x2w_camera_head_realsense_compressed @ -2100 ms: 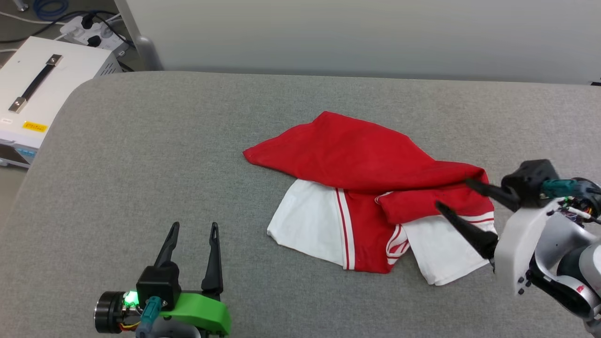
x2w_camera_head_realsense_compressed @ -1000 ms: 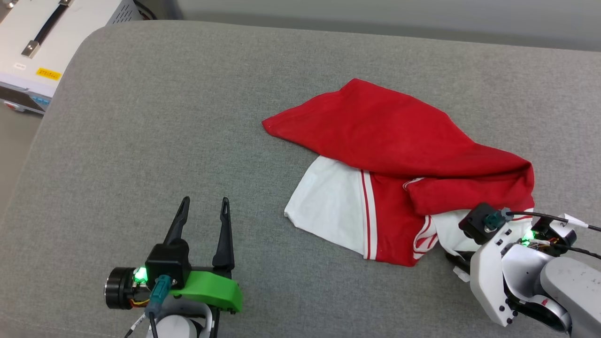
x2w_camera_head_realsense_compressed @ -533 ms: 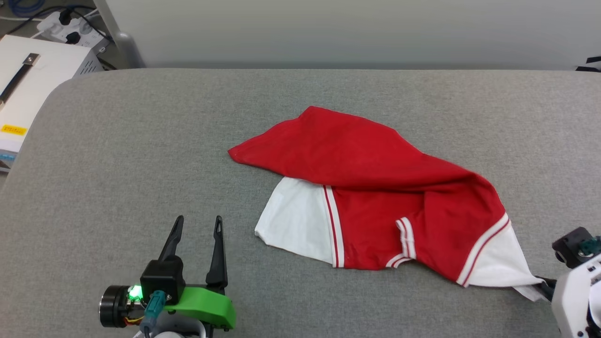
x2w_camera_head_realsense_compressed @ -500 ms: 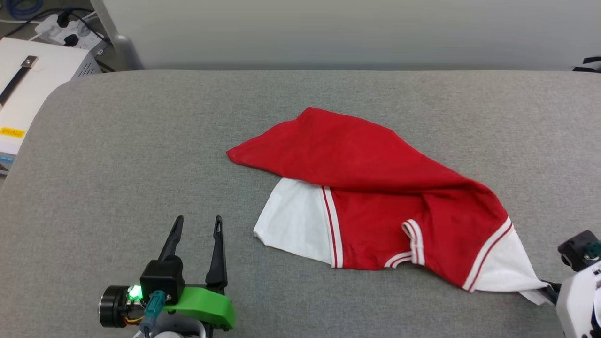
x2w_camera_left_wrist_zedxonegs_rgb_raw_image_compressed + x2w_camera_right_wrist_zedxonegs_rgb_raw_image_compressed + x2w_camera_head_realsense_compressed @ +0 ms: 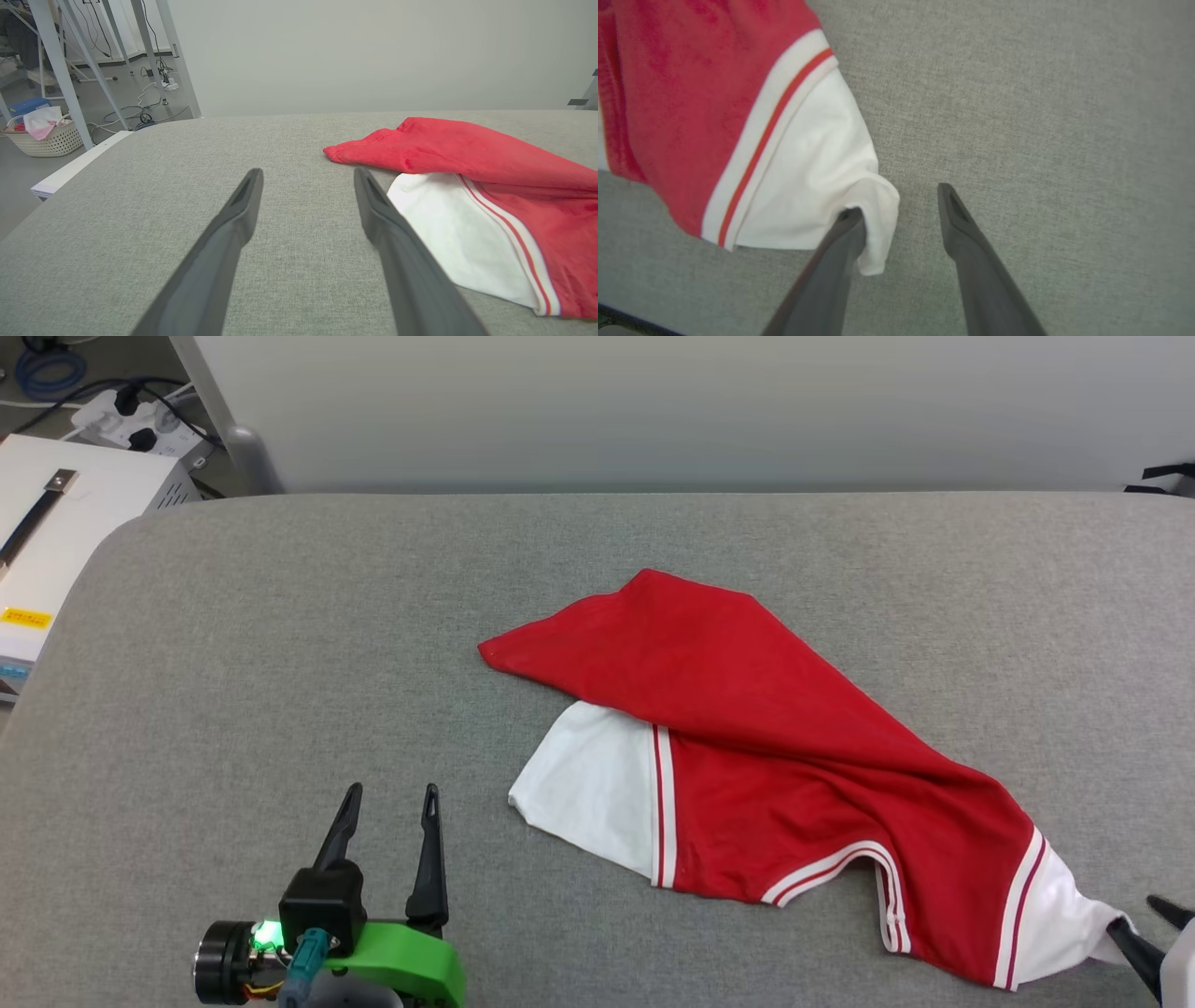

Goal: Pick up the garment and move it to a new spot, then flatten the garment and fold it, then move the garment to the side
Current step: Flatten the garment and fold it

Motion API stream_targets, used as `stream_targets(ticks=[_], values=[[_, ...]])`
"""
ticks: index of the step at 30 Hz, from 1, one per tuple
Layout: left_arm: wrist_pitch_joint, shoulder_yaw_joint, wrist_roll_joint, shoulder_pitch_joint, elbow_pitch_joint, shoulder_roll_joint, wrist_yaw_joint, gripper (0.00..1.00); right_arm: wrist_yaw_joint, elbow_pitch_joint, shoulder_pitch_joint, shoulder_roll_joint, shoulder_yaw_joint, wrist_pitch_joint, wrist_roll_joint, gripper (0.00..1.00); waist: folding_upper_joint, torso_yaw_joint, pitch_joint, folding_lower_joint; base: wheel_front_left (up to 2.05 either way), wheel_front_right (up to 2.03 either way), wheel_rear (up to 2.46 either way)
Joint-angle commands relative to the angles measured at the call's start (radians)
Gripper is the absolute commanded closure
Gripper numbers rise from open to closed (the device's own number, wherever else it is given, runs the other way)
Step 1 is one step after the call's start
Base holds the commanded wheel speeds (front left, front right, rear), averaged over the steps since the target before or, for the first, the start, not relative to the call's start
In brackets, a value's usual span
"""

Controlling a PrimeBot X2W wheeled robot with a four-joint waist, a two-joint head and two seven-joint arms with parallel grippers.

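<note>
1. Where the grey padded table [image 5: 280,616] is seen from the head view, the garment [image 5: 747,709] is found lying rumpled on its right half, stretched slantwise from the middle toward the near right corner.
2. A red panel is folded over the far part of the cloth, and one white sleeve [image 5: 588,784], edged with red-and-white striped trim, is laid flat at its near left.
3. The other white sleeve [image 5: 1064,919] is drawn out to a point at the lower right, where it is met by the right gripper [image 5: 1153,933].
4. In the right wrist view, the jaws of that gripper are seen parted. The sleeve's corner is touched by one finger [image 5: 845,233] and hangs beside it, while the other finger is set over bare table, clear of the cloth. Nothing is pinched.
5. The left gripper [image 5: 392,793] is held at the lower left, to the left of the garment and not touching it, its fingers spread wide with only table between them.
6. A white equipment case [image 5: 56,532] with a dark handle is seen past the table's left edge, and a power strip [image 5: 131,406] lies on the floor behind it.
</note>
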Motion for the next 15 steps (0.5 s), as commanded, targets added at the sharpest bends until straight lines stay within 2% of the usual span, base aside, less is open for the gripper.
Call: stream_targets(ticks=[1,5,10,11,15], values=[[-0.006,0.005,0.001,0.015,0.004,-0.004,0.0,0.0,-0.001,-0.015,0.013,0.002,-0.036,-0.035,-0.026,0.0,-0.0001,-0.006,-0.013,0.0,0.0,0.0,0.0],[-0.006,0.013,0.005,0.024,0.001,-0.004,-0.003,0.0,-0.001,-0.077,0.04,0.026,-0.154,-0.098,-0.075,0.0,-0.0001,-0.021,-0.034,0.0,0.0,0.0,0.0],[-0.006,0.023,0.012,0.027,-0.007,-0.004,-0.012,0.0,-0.001,-0.207,0.085,0.071,-0.315,-0.121,-0.15,0.0,-0.0001,-0.037,-0.048,0.0,0.0,0.0,0.0],[-0.006,0.029,0.014,0.024,-0.011,-0.002,-0.02,0.0,-0.001,-0.311,0.118,0.124,-0.416,-0.123,-0.204,0.0,-0.0001,-0.042,-0.056,0.0,0.0,0.0,0.0],[-0.006,0.043,0.012,0.009,-0.018,0.001,-0.029,0.0,-0.001,-0.444,0.144,0.231,-0.519,-0.138,-0.294,0.0,-0.0001,-0.044,-0.061,0.0,0.0,0.0,0.0]])
